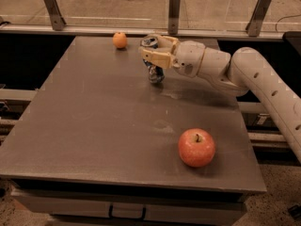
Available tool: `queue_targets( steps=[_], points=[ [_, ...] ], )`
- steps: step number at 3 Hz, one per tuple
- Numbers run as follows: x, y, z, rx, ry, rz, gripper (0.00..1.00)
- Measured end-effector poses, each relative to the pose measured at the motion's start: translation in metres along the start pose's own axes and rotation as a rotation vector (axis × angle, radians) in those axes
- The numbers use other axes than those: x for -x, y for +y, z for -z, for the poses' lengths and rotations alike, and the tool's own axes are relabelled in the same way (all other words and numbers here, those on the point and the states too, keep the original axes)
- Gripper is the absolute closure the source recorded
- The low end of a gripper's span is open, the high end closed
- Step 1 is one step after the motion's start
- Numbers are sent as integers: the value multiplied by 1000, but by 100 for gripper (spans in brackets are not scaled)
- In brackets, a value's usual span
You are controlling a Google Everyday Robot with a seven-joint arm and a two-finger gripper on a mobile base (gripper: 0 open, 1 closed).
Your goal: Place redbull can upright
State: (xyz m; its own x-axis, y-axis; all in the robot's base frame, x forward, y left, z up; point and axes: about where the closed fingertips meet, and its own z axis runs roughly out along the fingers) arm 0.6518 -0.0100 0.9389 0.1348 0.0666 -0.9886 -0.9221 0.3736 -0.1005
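Opening the tool around the can [155,73] near its top, upright, base on or just above the counter [94,126], far middle. Looked light, thin-walled, dented: called for a gentle side hold, mid-body.

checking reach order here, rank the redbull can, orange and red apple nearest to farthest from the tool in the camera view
1. redbull can, between the tool's opening fingers over the table's far side
2. orange, at the far edge, camera-left of the tool
3. red apple, near the front edge
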Motion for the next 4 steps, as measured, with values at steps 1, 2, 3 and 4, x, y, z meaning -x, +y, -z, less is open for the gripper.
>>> queue_targets(
  steps=[1, 2, 3, 4],
  points=[
    [-11, 1, 11, -15, 7, -21, 36],
    [-18, 1, 23, -38, 16, -27, 12],
    [-12, -2, 34, -60, 29, -6, 0],
    [-2, -4, 41, -70, 53, 25, 0]
  ],
)
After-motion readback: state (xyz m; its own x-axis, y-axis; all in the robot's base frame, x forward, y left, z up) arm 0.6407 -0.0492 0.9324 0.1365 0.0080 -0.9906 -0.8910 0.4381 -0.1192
